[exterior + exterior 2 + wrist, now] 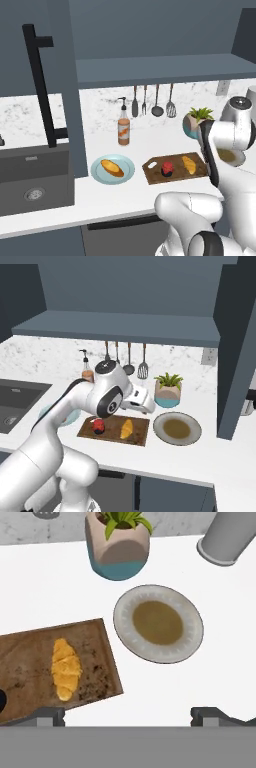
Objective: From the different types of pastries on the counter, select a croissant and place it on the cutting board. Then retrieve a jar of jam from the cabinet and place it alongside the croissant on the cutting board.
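Gripper (127,714) spread wide, empty, above counter (50,582); croissant (66,668) & jam jar (167,169) side by side on cutting board (30,657) (plate (192,629) to right).

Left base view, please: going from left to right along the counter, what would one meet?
Dark sink → pale blue plate with an oblong pastry → brown wooden cutting board → small red jar of jam → golden-yellow croissant.

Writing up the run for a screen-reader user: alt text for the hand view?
A croissant lies on a cutting board at left, beside a grey plate on the white counter. A potted plant stands behind them.
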Available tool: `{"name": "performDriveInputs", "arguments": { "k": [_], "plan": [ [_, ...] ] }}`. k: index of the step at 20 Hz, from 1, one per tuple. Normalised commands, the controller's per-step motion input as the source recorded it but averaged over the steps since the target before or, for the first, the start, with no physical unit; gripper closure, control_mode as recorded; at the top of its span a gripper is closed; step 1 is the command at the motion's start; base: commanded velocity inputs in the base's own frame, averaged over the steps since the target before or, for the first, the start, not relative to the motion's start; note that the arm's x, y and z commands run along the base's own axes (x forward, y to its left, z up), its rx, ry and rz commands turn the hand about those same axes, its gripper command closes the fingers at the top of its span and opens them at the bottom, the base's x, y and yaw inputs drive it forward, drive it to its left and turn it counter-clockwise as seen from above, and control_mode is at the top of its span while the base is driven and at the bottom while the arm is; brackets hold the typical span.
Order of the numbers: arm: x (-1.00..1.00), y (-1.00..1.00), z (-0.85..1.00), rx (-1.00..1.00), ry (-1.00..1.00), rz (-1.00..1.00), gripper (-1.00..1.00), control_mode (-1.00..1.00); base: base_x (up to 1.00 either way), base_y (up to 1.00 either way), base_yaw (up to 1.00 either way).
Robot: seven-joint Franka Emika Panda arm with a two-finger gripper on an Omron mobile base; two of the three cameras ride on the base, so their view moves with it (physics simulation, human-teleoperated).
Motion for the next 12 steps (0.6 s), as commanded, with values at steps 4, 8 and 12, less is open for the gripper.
{"name": "performDriveInputs", "arguments": {
  "k": [4, 8, 12],
  "plan": [
    [-0.32, 0.00, 0.25, 0.00, 0.00, -0.20, -1.00, -1.00, 0.00, 0.00, 0.00],
    [-0.30, -0.03, 0.30, 0.00, 0.00, -0.19, -1.00, -1.00, 0.00, 0.00, 0.00],
    [-0.14, -0.03, 0.36, 0.00, 0.00, -0.16, -1.00, -1.00, 0.00, 0.00, 0.00]
  ]
}}
